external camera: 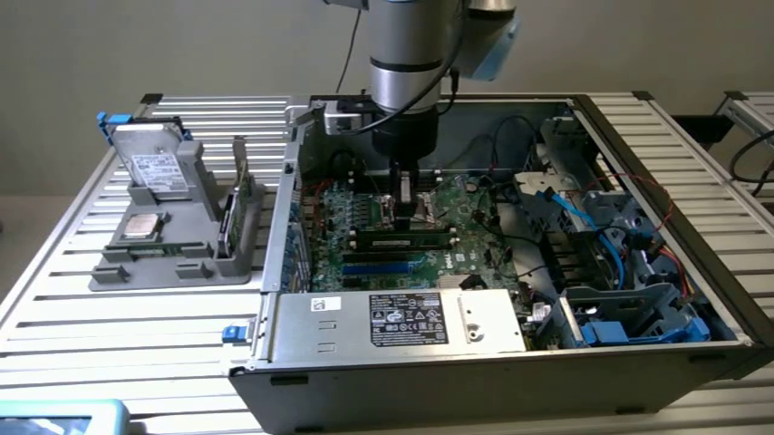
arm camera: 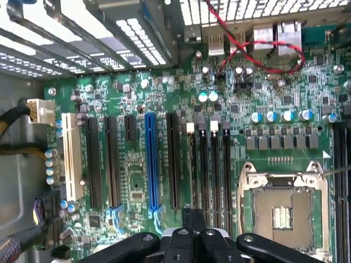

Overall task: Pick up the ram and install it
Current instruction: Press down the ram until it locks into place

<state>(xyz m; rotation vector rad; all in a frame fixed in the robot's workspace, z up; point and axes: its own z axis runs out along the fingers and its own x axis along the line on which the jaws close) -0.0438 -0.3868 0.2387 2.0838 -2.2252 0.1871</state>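
The ram (external camera: 405, 242) stands on edge in a motherboard slot inside the open computer case (external camera: 290, 181). It is a long dark stick with a pale label on its side. In the wrist view the ram (arm camera: 192, 170) appears as a thin edge in the memory slot nearest the expansion slots. My gripper (external camera: 405, 216) hangs straight down over the board, just behind and above the stick. The gripper (arm camera: 192, 219) is shut, in line with that slot, and nothing shows between its fingers. Whether it touches the stick I cannot tell.
An open processor socket (arm camera: 282, 213) lies beside the memory slots, a blue expansion slot (arm camera: 152, 164) on the other side. The power supply box (external camera: 400, 319) and blue and red cables (external camera: 581, 217) crowd the case. A grey fixture (external camera: 181, 245) outside holds a drive (external camera: 151, 159) and a processor chip (external camera: 143, 227).
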